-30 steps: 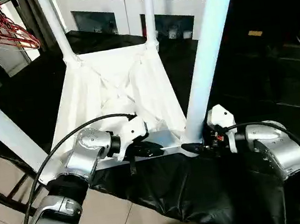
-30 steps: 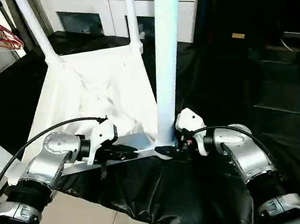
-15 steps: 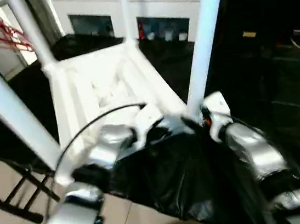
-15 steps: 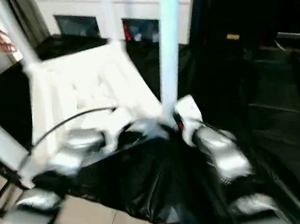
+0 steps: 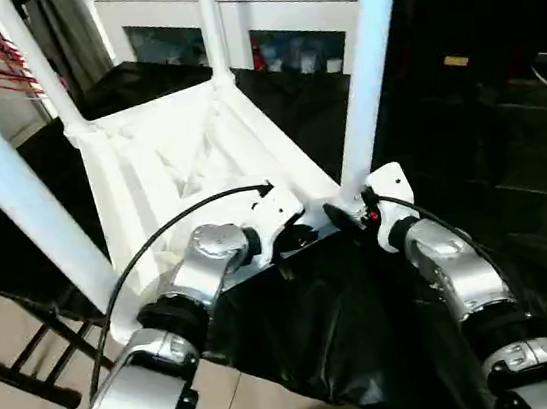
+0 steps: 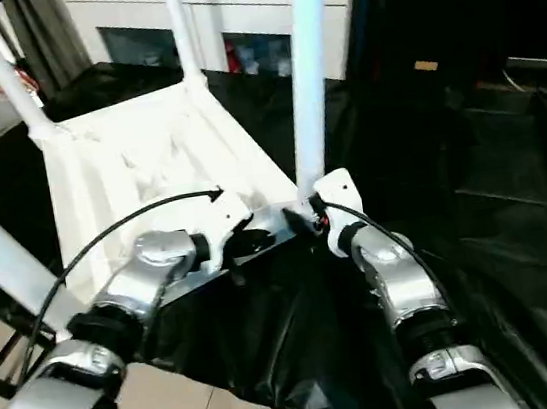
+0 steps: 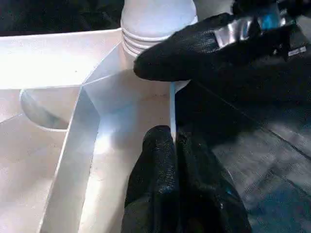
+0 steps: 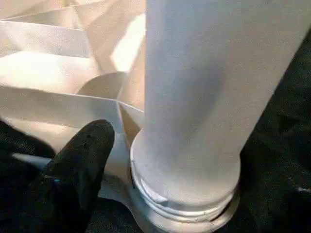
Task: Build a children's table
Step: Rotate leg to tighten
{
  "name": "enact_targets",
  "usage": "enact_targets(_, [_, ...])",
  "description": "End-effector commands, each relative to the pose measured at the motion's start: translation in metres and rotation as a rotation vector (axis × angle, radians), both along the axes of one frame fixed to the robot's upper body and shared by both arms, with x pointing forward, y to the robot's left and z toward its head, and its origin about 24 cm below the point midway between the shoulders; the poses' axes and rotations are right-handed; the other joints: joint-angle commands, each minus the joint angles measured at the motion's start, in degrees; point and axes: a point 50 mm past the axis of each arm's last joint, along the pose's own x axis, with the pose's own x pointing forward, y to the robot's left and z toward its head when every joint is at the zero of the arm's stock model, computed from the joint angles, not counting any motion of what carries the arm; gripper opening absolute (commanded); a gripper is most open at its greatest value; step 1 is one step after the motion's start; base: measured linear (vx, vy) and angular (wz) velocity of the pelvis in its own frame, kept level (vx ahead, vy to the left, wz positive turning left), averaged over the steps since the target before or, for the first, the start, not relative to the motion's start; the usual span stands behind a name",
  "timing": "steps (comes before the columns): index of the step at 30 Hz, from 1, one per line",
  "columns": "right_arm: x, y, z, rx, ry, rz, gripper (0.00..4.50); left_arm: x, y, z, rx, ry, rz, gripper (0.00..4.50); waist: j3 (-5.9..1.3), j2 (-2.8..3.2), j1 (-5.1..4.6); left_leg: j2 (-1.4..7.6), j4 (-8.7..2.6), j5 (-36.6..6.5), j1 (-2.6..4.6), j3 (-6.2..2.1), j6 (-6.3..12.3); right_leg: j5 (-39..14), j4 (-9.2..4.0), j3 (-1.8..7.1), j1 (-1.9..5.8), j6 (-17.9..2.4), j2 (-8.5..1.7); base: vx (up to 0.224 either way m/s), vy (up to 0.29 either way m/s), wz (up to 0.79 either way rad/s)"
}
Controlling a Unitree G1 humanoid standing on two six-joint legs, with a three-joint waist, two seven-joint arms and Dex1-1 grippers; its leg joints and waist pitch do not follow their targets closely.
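The children's table lies upside down, its ribbed white top [image 5: 176,157] resting on black cloth with four legs standing up from the corner sockets. My left gripper [image 5: 293,237] is shut on the top's thin front rim [image 7: 172,107], close to the near right corner. My right gripper [image 5: 341,216] is at the base of the near right leg [image 5: 367,71]. It is open, and one finger [image 8: 87,145] stands a little clear of the leg's flared end, while the other finger is hidden behind the leg.
A white cabinet with glass doors [image 5: 281,32] stands behind the table. Red hangers [image 5: 8,63] hang at the back left. Black cloth [image 5: 350,325] covers the surface and drapes over its front edge. A black folding stand [image 5: 23,369] and tiled floor lie at the lower left.
The table has slid away from me and turned, its far end swinging left, with both arms reaching further forward. My right gripper's finger now stands off the leg base.
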Motion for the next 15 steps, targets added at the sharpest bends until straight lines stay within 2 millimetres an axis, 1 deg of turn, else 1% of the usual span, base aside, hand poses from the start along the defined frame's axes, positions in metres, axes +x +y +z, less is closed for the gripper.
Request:
enact_targets(1, [-0.003, 0.012, 0.008, -0.028, -0.024, 0.204, 4.02, -0.006, -0.005, 0.010, -0.087, -0.039, -0.104, 0.00, -3.79, -0.76, 0.18, 3.27, -3.97, -14.40, 0.97, -1.69, 3.01, -10.56, -3.90, 2.36, 2.81, -13.97, -3.90, 0.000, 0.000, 0.00])
enact_targets(2, [-0.006, 0.007, 0.008, -0.050, -0.022, 0.251, 4.02, -0.007, -0.002, 0.010, -0.088, -0.039, -0.112, 0.00, -3.79, -0.78, 0.28, 3.28, -3.81, -13.80, 0.89, -1.58, 3.68, -9.84, -3.83, 2.27, 2.88, -14.31, -3.84, 0.000, 0.000, 0.00])
enact_targets(3, [-0.008, 0.005, 0.008, -0.064, -0.020, 0.280, 4.02, -0.008, 0.001, 0.010, -0.089, -0.040, -0.118, 0.00, -3.71, -0.72, 0.35, 3.28, -3.77, -13.59, 0.88, -1.45, 4.18, -10.15, -3.80, 2.25, 2.76, -14.41, -3.72, 0.000, 0.000, 0.00])
enact_targets(4, [-0.010, 0.002, 0.009, -0.079, -0.019, 0.307, 4.02, -0.009, 0.004, 0.010, -0.090, -0.037, -0.132, 0.00, -3.67, -0.63, 0.39, 3.33, -3.77, -13.79, 0.92, -1.47, 4.27, -10.75, -3.87, 2.24, 2.76, -14.39, -3.75, 0.000, 0.000, 0.00])
enact_targets(5, [-0.011, -0.001, 0.009, -0.086, -0.019, 0.329, 4.02, -0.010, 0.007, 0.010, -0.090, -0.032, -0.149, 0.00, -3.62, -0.58, 0.39, 3.41, -3.81, -14.28, 0.96, -1.48, 4.10, -12.18, -3.94, 2.28, 2.65, -14.28, -3.77, 0.000, 0.000, 0.00])
enact_targets(7, [-0.013, -0.005, 0.010, -0.082, -0.016, 0.352, 4.02, -0.012, 0.011, 0.010, -0.088, -0.026, -0.169, 0.00, -3.59, -0.56, 0.43, 3.51, -3.91, -14.77, 0.98, -1.53, 3.94, -13.17, -3.94, 2.28, 2.62, -14.14, -3.77, 0.000, 0.000, 0.00])
enact_targets(8, [-0.015, -0.010, 0.012, -0.078, -0.017, 0.373, 4.02, -0.016, 0.017, 0.010, -0.091, -0.011, -0.208, 0.00, -3.55, -0.59, 0.31, 3.55, -4.03, -15.65, 1.11, -1.55, 3.52, -14.34, -4.09, 2.32, 2.43, -14.01, -3.72, 0.000, 0.000, 0.00])
enact_targets(9, [-0.015, -0.010, 0.012, -0.078, -0.017, 0.373, 4.02, -0.016, 0.017, 0.010, -0.091, -0.011, -0.208, 0.00, -3.58, -0.57, 0.39, 3.61, -4.03, -15.87, 1.10, -1.64, 3.34, -14.45, -4.01, 2.31, 2.54, -14.04, -3.83, 0.000, 0.000, 0.00])
enact_targets(10, [-0.017, -0.012, 0.013, -0.074, -0.013, 0.388, 4.02, -0.018, 0.020, 0.010, -0.092, -0.006, -0.227, 0.00, -3.51, -0.72, 0.35, 3.58, -4.08, -15.82, 1.02, -1.59, 3.37, -14.67, -4.08, 2.31, 2.55, -13.94, -3.76, 0.000, 0.000, 0.00])
enact_targets(11, [-0.020, -0.015, 0.014, -0.071, -0.007, 0.421, 4.02, -0.021, 0.024, 0.011, -0.096, 0.009, -0.262, 0.00, -3.61, -0.53, 0.49, 3.68, -4.05, -15.54, 1.09, -1.62, 3.31, -14.26, -3.94, 2.35, 2.49, -14.01, -3.82, 0.000, 0.000, 0.00])
enact_targets(13, [-0.023, -0.017, 0.014, -0.071, 0.002, 0.456, 4.02, -0.023, 0.028, 0.012, -0.094, 0.019, -0.284, 0.00, -3.66, -0.50, 0.49, 3.66, -4.01, -15.04, 1.05, -1.54, 3.53, -13.02, -3.76, 2.36, 2.42, -14.37, -3.69, 0.000, 0.000, 0.00])
enact_targets(14, [-0.025, -0.019, 0.014, -0.072, 0.008, 0.477, 4.02, -0.024, 0.030, 0.012, -0.090, 0.020, -0.292, 0.00, -3.66, -0.59, 0.52, 3.65, -3.98, -14.86, 1.02, -1.50, 3.75, -12.49, -3.71, 2.34, 2.47, -14.59, -3.68, 0.000, 0.000, 0.00])
enact_targets(15, [-0.028, -0.020, 0.013, -0.076, 0.018, 0.497, 4.02, -0.025, 0.033, 0.012, -0.083, 0.026, -0.302, 0.00, -3.58, -0.50, 0.56, 3.68, -4.01, -14.97, 0.99, -1.51, 3.89, -12.86, -3.79, 2.34, 2.41, -14.43, -3.67, 0.000, 0.000, 0.00])
